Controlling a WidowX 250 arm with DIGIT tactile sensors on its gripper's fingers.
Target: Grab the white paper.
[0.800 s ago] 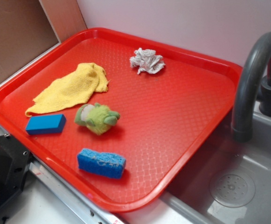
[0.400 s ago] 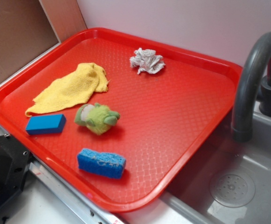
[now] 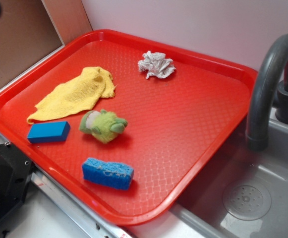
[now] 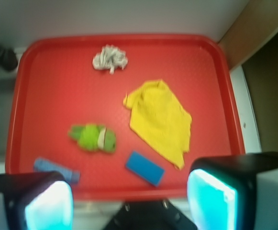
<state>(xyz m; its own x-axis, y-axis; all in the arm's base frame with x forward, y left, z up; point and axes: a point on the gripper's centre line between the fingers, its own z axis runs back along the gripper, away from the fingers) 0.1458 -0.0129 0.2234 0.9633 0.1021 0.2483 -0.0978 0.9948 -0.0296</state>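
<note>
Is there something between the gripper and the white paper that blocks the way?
In the wrist view the open gripper sits high at the tray's near edge, the white paper at the far side. The green plush toy and yellow cloth lie low between, flanking the line; nothing visible blocks it.

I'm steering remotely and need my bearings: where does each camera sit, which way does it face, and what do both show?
Exterior: off to the side, above the near edge, looking down across the tray toward the wall; no arm clearly shows.
Wrist: on the arm, high above the near edge, looking down; the open hand frames the bottom.
Shared: paper at the far side, cloth, toy.
</note>
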